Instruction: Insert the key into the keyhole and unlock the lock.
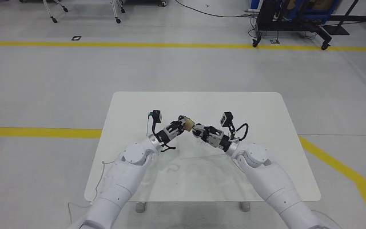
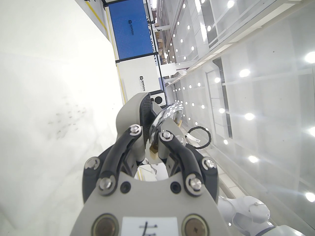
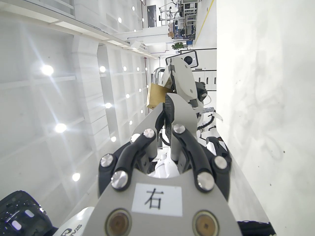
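Above the middle of the white table (image 1: 246,109) the two grippers meet tip to tip. A brass padlock (image 1: 186,122) with a silver shackle (image 3: 157,72) hangs between them. My left gripper (image 1: 178,127) is shut on the padlock (image 2: 154,151), and the shackle (image 2: 168,114) pokes out past its fingertips. My right gripper (image 3: 164,103) is shut, its tips pressed against the free end of the padlock's brass body (image 3: 156,94). The key is hidden between its pads. In the right wrist view the left gripper (image 3: 183,79) sits on the lock's far side.
The table top (image 2: 49,74) under the arms carries only faint scuff marks (image 3: 260,114). Yellow floor lines and rolling racks lie well beyond the table's edges.
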Controlling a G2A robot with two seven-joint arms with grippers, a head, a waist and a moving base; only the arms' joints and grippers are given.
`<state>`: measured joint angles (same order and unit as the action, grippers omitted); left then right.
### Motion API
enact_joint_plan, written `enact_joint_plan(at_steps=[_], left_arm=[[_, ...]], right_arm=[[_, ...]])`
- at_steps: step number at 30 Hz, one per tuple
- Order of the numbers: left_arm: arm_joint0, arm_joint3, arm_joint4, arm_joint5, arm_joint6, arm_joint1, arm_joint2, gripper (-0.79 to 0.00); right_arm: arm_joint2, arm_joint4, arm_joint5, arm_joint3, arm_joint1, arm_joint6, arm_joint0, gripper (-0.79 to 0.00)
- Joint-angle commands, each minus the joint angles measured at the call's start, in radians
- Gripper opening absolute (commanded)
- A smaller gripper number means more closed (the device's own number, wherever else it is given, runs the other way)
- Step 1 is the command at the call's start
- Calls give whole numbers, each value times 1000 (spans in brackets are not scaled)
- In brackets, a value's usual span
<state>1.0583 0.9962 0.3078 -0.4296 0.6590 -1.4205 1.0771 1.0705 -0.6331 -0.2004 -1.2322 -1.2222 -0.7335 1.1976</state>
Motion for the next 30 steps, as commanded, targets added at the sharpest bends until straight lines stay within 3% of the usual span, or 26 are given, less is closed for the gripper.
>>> enact_joint_plan(at_steps=[1, 4, 6, 7, 9, 12, 13, 15, 17, 21, 30], left_arm=[[3, 4, 5, -4, -1, 1, 3, -785], [7, 6, 21, -3, 4, 1, 7, -785], [8, 5, 45, 2, 16, 1, 11, -785], [9, 5, 63, 4, 25, 1, 14, -785], [9, 0, 110, 10, 55, 2, 24, -785], [8, -10, 167, 13, 94, 2, 35, -785], [7, -14, 186, 16, 110, 2, 38, -785], [4, -24, 225, 22, 140, 2, 45, -785], [0, -36, 249, 27, 160, 2, 49, -785], [-8, -54, 261, 34, 167, 1, 49, -785], [-19, -66, 204, 81, 46, -7, 25, -785]], right_arm=[[2, -1, -3, -4, -1, -5, 1, -785], [6, 44, -19, -11, 1, -4, -4, -591], [9, 87, -27, -24, 4, 2, -4, -523], [13, 116, -32, -31, 6, 9, -4, -551], [23, 165, -35, -53, 11, 25, 4, -536], [39, 218, -36, -82, 18, 40, 16, -397], [46, 240, -36, -93, 21, 45, 21, -206], [63, 307, -34, -118, 28, 63, 29, 0], [80, 381, -36, -150, 36, 79, 37, 0], [80, 381, -36, -150, 36, 79, 37, 0], [80, 381, -36, -150, 36, 79, 37, 0]])
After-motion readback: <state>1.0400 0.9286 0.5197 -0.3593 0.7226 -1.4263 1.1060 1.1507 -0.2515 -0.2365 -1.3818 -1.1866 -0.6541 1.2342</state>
